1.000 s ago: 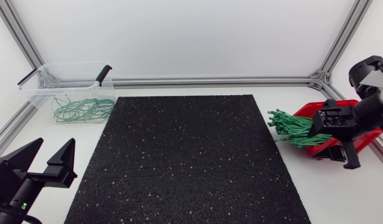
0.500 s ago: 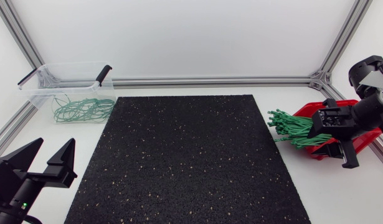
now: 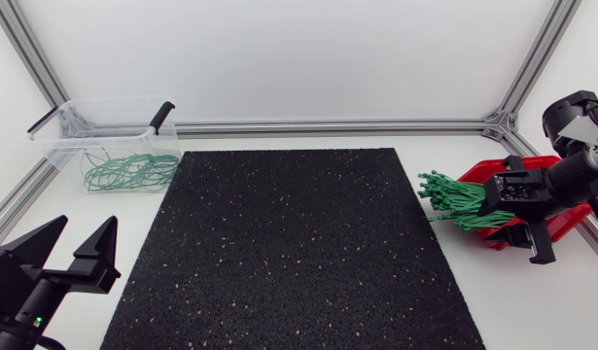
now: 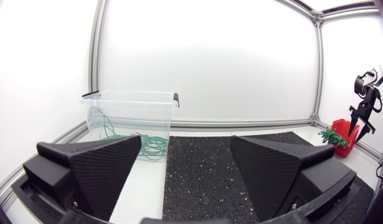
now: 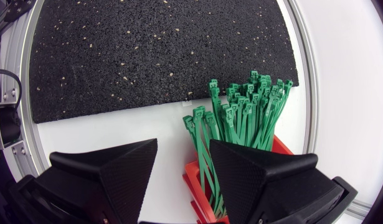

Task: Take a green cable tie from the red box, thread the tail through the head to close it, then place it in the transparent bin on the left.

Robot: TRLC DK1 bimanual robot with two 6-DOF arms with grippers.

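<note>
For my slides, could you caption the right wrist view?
Open right gripper poised over green cable ties in red box.

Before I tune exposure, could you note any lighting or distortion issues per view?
Head view: even light, no hard shadows on the mat. Left wrist view: the transparent bin reads pale against the bright backdrop. Right wrist view: fisheye bows the mat's edge; the green cable ties are evenly lit.

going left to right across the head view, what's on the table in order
transparent bin → black mat → green cable ties → red box
</note>
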